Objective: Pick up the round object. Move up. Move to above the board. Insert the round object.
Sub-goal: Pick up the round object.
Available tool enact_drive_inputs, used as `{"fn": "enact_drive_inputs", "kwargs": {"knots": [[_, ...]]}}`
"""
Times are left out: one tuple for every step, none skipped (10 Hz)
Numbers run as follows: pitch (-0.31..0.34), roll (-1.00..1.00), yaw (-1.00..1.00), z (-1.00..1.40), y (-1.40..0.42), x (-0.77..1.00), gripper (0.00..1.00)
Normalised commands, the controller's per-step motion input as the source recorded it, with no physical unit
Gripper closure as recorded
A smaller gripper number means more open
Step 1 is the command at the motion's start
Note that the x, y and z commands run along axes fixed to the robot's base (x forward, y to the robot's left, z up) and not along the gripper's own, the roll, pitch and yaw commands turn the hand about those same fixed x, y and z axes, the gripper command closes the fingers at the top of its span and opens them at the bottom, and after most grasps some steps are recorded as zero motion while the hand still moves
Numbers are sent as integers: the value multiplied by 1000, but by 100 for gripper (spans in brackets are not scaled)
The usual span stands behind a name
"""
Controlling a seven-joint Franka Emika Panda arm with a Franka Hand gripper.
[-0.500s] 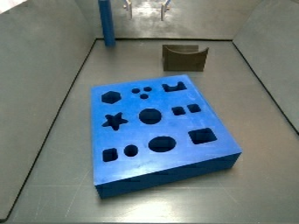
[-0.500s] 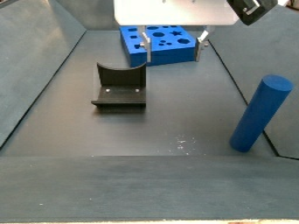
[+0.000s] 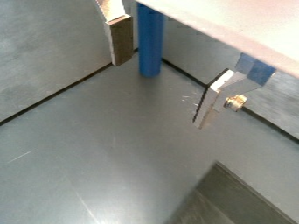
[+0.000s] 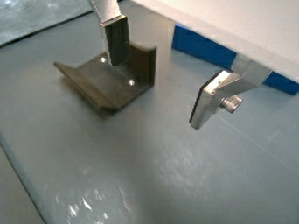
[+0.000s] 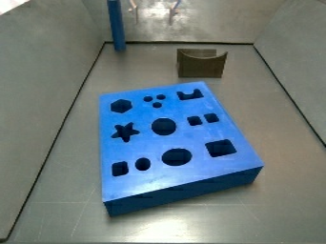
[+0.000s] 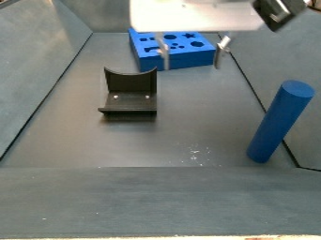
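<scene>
The round object is a slim blue peg standing upright on the floor, in a far corner in a side view (image 5: pixel 117 24) and at the near right in a side view (image 6: pixel 279 122). In a wrist view the peg (image 3: pixel 151 39) stands beyond the gap between the fingers, nearer one finger (image 3: pixel 119 37), untouched. My gripper (image 3: pixel 166 70) is open and empty, hanging above the floor between the peg and the board; it also shows in a wrist view (image 4: pixel 163 70). The board, a thick blue slab with dark cut-outs, lies flat in both side views (image 5: pixel 173 143) (image 6: pixel 175 47).
The dark fixture stands on the floor near the board in both side views (image 5: pixel 201 63) (image 6: pixel 128 92) and lies under one finger in a wrist view (image 4: pixel 111 79). Grey walls enclose the floor. The gripper sits high at the edge of a side view (image 6: pixel 193 47).
The gripper has shifted sideways toward the peg's side, by a small amount. The peg, board and fixture have not moved.
</scene>
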Motion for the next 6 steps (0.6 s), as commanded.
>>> {"fn": "enact_drive_inputs", "kwargs": {"knots": [[0,-23,3,0,0,0,0],[-17,-34,0,0,3,-69,0],[-429,-249,-297,386,83,-697,0],[-317,-200,-274,523,231,-617,0],[-283,-334,-20,291,251,-209,0],[0,0,0,0,23,-103,0]]}}
